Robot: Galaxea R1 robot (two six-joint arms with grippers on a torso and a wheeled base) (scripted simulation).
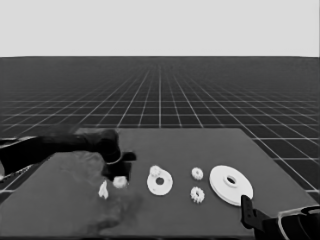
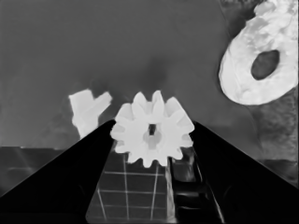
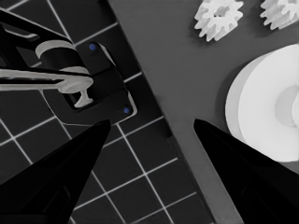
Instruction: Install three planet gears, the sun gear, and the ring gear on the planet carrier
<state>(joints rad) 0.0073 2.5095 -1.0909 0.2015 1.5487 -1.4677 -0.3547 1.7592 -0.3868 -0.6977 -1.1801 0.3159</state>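
Left gripper [image 1: 117, 176] is pinching a planet gear [image 2: 152, 129] by its toothed rim. Shallow grip, could slip out en route to the smaller round part [image 1: 160, 183], which has one gear [image 1: 155, 171] on it. Right gripper [image 3: 149, 128] sits parked, jaws spread, beside the larger round part [image 1: 230, 185].

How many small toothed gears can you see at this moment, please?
4: one on the smaller round part, two between the round parts, one between the left gripper jaws.

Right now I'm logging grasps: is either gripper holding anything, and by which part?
The left gripper holds a small gear by its toothed rim; the right gripper holds nothing.
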